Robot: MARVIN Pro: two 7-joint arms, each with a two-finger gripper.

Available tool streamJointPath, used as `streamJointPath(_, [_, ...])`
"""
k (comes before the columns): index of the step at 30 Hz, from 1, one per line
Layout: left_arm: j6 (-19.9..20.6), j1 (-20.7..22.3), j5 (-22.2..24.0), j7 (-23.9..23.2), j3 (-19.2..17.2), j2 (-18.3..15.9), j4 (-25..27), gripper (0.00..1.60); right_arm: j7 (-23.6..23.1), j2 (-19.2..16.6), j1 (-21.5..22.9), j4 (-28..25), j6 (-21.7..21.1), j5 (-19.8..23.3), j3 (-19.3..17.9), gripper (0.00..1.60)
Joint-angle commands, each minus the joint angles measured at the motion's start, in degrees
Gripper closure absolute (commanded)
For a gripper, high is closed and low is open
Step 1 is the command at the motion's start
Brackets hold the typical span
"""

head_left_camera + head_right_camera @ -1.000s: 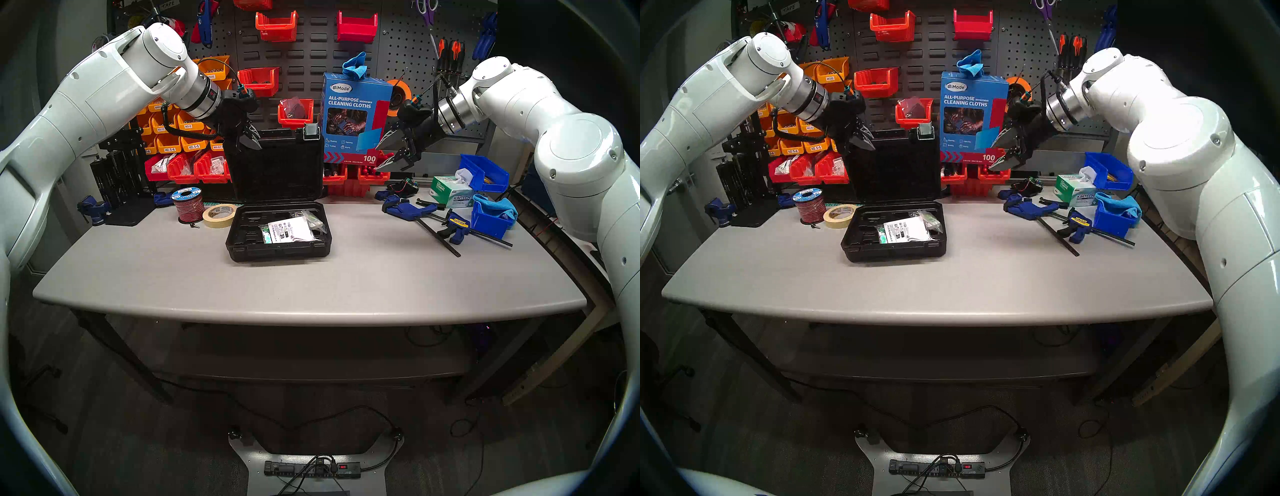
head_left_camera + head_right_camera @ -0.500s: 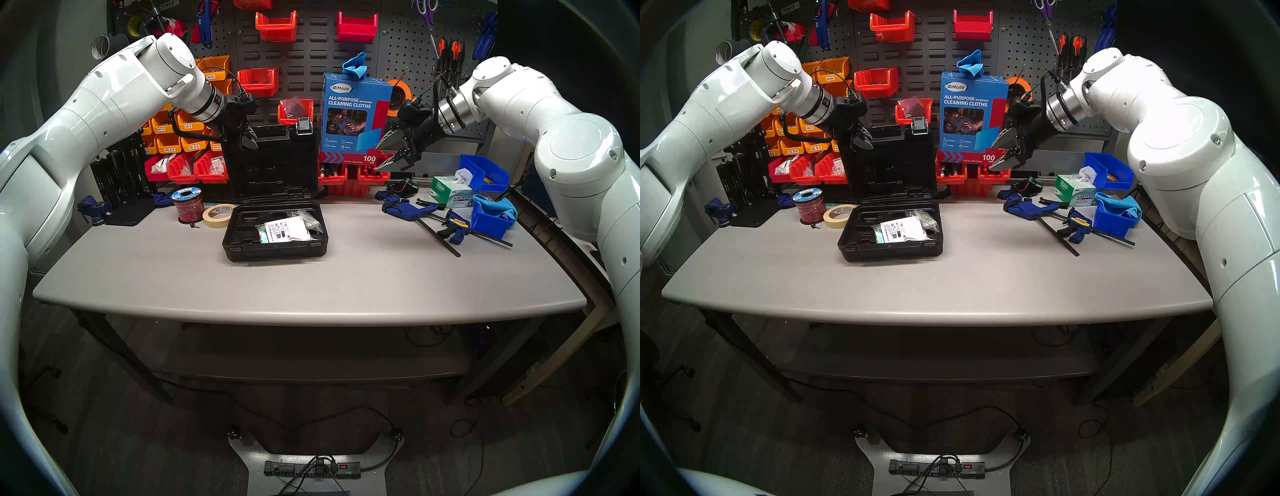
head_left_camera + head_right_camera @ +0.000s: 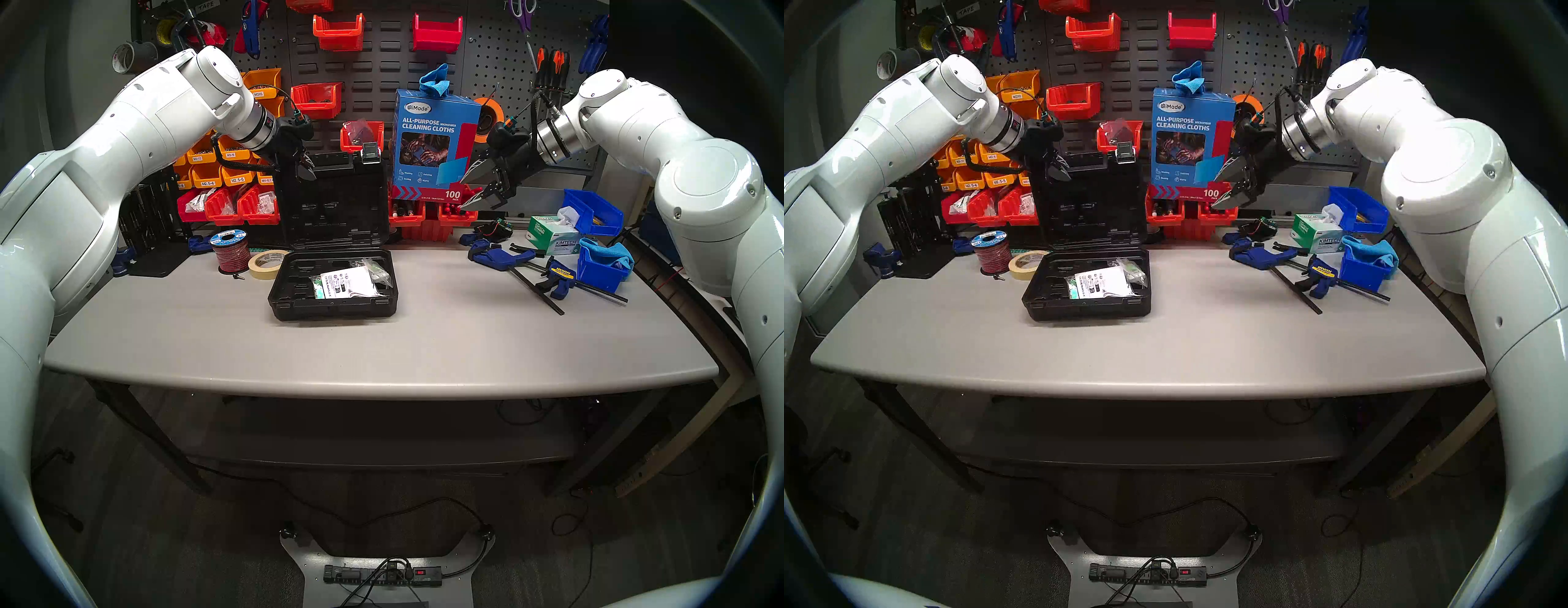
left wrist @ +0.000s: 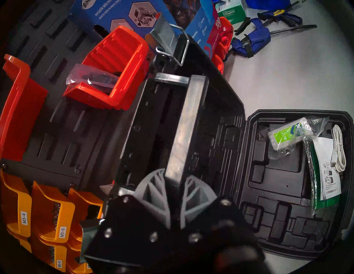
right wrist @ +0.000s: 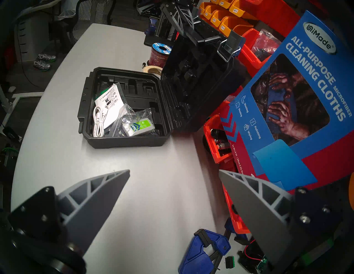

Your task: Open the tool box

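The black tool box (image 3: 333, 293) lies open at the table's back middle, its lid (image 3: 339, 204) standing nearly upright. My left gripper (image 3: 306, 170) is at the lid's top left corner. In the left wrist view it (image 4: 173, 176) is shut on the lid's bar handle (image 4: 183, 124). A silver latch (image 3: 370, 153) sticks up from the lid's top right. The moulded base (image 5: 122, 107) holds a leaflet, a white cable and a plastic bag. My right gripper (image 3: 479, 187) hangs open to the right of the lid, with nothing between its fingers (image 5: 99, 193).
A blue cleaning-cloths box (image 3: 432, 144) stands just right of the lid, with red bins (image 3: 237, 204) behind. A tape roll (image 3: 267, 263) and a wire spool (image 3: 230, 250) lie left of the base. Blue clamps (image 3: 530, 267), a Kimtech box (image 3: 551, 237) and blue bins (image 3: 602, 267) are at the right.
My left gripper has drawn the handle back, so the lid leans further open. The base has slid slightly left and forward. The right arm has not moved.
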State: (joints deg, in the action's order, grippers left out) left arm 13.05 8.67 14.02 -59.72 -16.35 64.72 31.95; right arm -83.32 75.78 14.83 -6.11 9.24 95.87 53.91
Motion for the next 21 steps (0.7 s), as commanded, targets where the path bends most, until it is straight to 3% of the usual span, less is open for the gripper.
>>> streamJointPath(1, [-0.3, -1.2, -0.6, -1.2, 1.5, 3.8, -6.6, 1.28, 0.0, 0.0, 1.3, 0.2, 0.1, -0.1, 0.0, 0.00])
streamJointPath(3, [-1.2, -0.8, -0.6, -1.4, 1.5, 5.2, -9.3, 0.66, 0.0, 0.0, 1.3, 0.2, 0.1, -0.1, 0.0, 0.00])
streamJointPath(4, [-0.8, -1.1, -0.5, -0.8, 1.4, 4.7, -8.3, 0.38, 0.0, 0.0, 1.3, 0.2, 0.1, -0.1, 0.0, 0.00])
streamJointPath(5, [-1.4, -0.8, -0.5, -1.1, 1.4, 5.6, -10.2, 0.00, 0.0, 0.0, 1.3, 0.2, 0.2, -0.1, 0.0, 0.00])
streamJointPath(13, [-3.2, 0.2, -0.2, -1.0, 1.1, 9.8, -18.5, 0.00, -0.1, 0.0, 1.3, 0.2, 0.2, -0.1, 0.0, 0.00])
streamJointPath(21, [-3.9, 0.2, -0.3, -0.4, 0.7, 11.4, -21.4, 0.00, 0.0, 0.0, 1.3, 0.2, 0.2, -0.1, 0.0, 0.00])
